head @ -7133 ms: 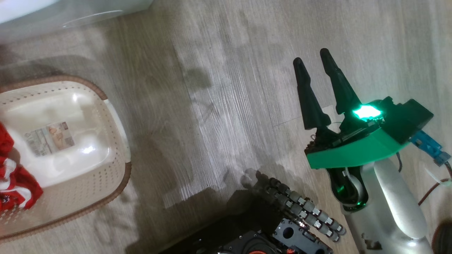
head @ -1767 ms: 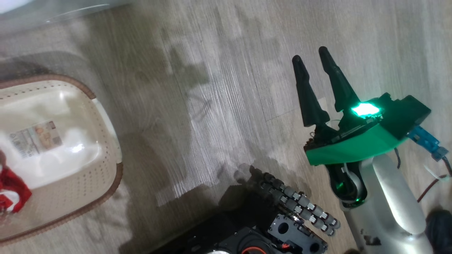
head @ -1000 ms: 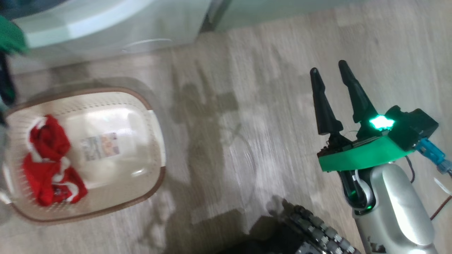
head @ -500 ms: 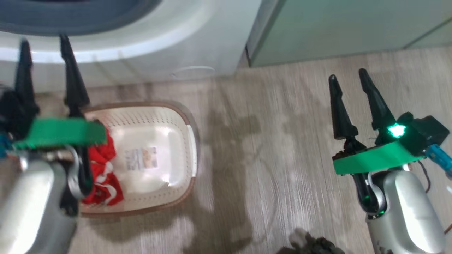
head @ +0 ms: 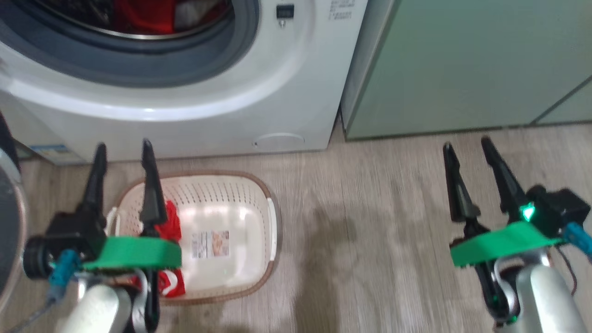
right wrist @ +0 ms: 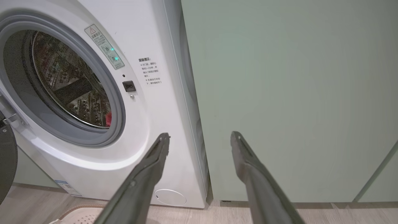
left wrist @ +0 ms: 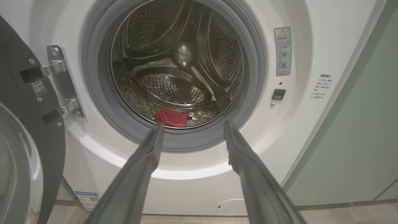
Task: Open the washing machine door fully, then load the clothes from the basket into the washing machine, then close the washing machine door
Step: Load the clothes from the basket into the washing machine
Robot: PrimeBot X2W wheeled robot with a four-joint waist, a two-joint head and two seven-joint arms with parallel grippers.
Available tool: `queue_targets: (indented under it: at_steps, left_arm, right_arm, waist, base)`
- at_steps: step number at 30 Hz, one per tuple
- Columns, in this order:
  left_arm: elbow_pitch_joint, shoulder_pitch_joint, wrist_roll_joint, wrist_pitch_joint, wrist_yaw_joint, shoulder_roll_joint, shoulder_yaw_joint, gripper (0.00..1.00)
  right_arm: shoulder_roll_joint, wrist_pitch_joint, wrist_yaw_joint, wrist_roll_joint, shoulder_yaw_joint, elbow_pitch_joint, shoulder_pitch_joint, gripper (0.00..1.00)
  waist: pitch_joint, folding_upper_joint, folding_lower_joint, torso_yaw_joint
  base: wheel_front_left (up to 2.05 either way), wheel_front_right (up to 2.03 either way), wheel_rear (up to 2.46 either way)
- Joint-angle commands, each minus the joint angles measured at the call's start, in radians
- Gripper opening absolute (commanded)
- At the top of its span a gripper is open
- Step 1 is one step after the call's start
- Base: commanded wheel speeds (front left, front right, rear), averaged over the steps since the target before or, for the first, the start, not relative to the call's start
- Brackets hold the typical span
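Note:
The washing machine (head: 277, 92) stands open at the top of the head view, with a red garment (head: 143, 14) in its drum. Its door (left wrist: 18, 130) is swung out to the left on its hinge. In front of the machine, on the floor, sits the cream basket (head: 273, 222) with red and white clothes (head: 172, 222) at its left end. My left gripper (head: 123, 146) hovers open and empty above that end, pointing at the drum mouth (left wrist: 174, 71), where a red garment (left wrist: 171, 117) lies. My right gripper (head: 466, 142) is open and empty, off to the right over the floor.
A pale green cabinet (head: 462, 64) stands flush against the washer's right side (right wrist: 279, 93). Wood-look floor (head: 370, 240) spreads between the basket and my right arm. A round flap (head: 278, 138) sits low on the washer front.
The head camera has swung up from the floor toward the washer, so the whole picture shifted. My left gripper has come into view over the basket. It has opened, and my right gripper stays open.

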Motion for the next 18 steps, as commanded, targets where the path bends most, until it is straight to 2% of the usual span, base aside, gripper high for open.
queue_targets:
  at_steps: [1, 18]
  left_arm:
    - [-0.032, -0.006, 0.011, -0.005, -0.004, 0.008, 0.032, 1.00]
    - [0.020, 0.136, -0.024, -0.001, -0.031, 0.022, 0.016, 1.00]
  right_arm:
    - [-0.002, 0.009, 0.000, -0.006, 0.015, -0.042, 0.017, 1.00]
    - [-0.002, 0.091, 0.000, -0.014, -0.021, -0.137, 0.192, 1.00]
  waist:
    - [-0.044, -0.0001, 0.0001, 0.004]
    - [-0.226, -0.0001, 0.0001, 0.017]
  base:
    - [0.00, 0.00, 0.00]
    - [0.00, 0.00, 0.00]
